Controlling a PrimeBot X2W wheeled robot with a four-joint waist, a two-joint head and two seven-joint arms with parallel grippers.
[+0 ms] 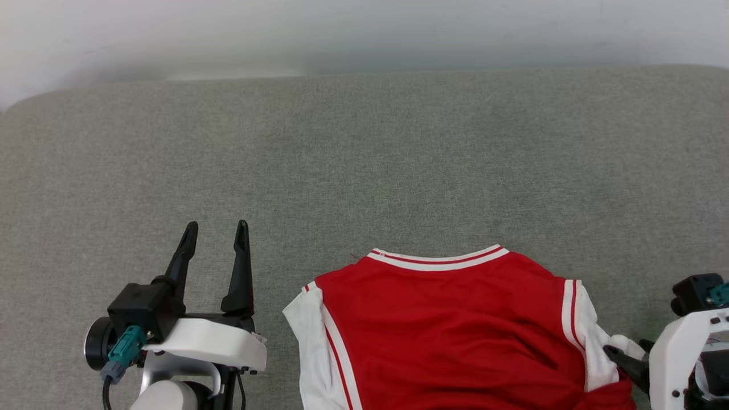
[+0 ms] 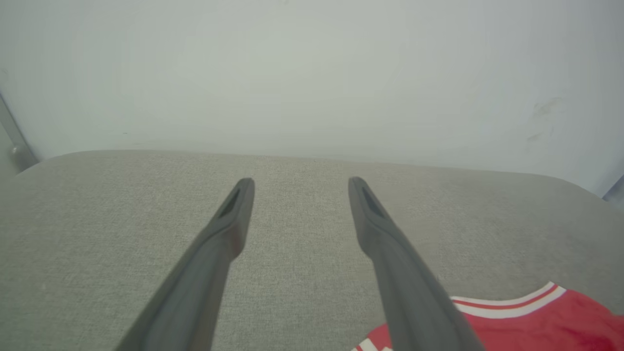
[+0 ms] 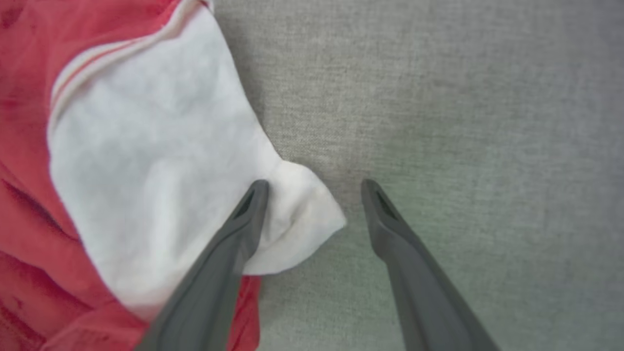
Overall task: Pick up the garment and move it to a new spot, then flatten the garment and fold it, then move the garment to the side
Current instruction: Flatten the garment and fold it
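The garment lies on the grey surface at the bottom middle of the head view, plain red side up. Its striped collar trim points away from me, with a white sleeve on each side. Left of the garment and apart from it, my left gripper stands open and empty; its wrist view shows the fingers over bare fabric and the collar at lower right. My right gripper is open at the right sleeve. One finger rests over the sleeve's tip and the other over bare surface.
A grey fabric-covered surface spreads wide beyond and to the left of the garment. It has rounded far corners and ends at a pale wall. The garment's lower part runs off the head view's bottom edge.
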